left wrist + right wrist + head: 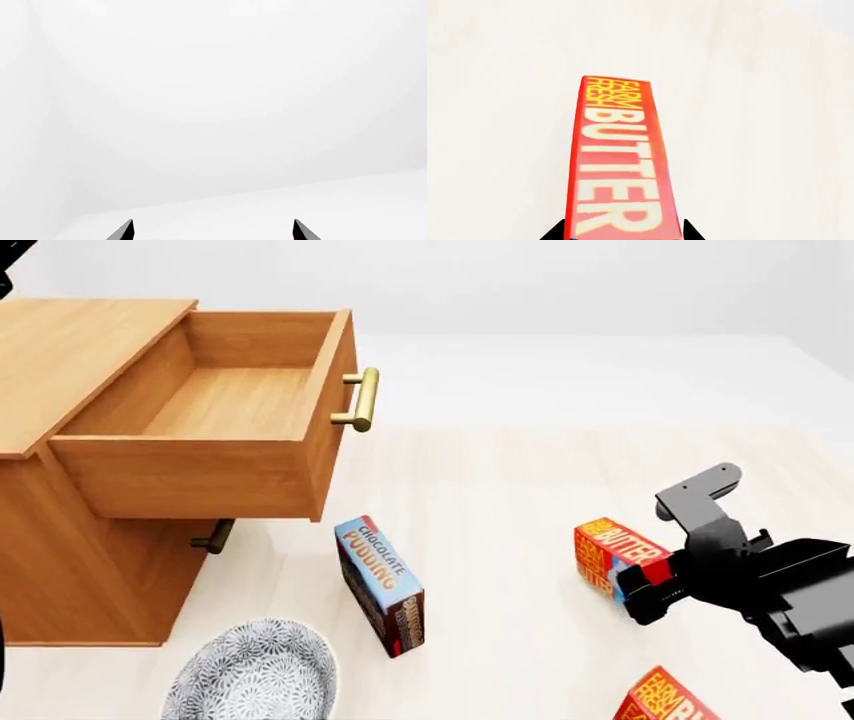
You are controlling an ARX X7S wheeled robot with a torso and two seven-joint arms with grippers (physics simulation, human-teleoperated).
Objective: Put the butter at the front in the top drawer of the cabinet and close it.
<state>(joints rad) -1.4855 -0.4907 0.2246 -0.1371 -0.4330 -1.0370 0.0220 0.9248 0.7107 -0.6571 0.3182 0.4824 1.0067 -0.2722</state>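
**Currently: right gripper straddling a butter carton, drawer already open**

Biggest first: cabinet (80, 480) at left of the head view, top drawer (200, 430) pulled well out, interior bare, brass handle (358, 400) facing the floor area. Lower drawer shut below it.

Patterned bowl (254, 680) near the cabinet's foot. Chocolate pudding box (380, 585) on edge just beside it.

Two butter cartons at right: butter (617, 555) farther out, second carton (667, 700) at the frame bottom, well apart from the drawer.

Right gripper (647, 595) at the farther carton; in the right wrist view fingertips flank the carton's (617, 165) near end, one each side. Contact not resolvable, so clamped versus merely straddling: cannot tell.

Left gripper (212, 231) spread wide, nothing between the tips, facing blank white.

Risks:
- Wrong carton. Identical pair; which counts as "front" looks ambiguous.
- Grip at the carton's end only; likely to pivot or slip on lift.
- Long carry to the drawer; could clip the pudding box or the drawer front.
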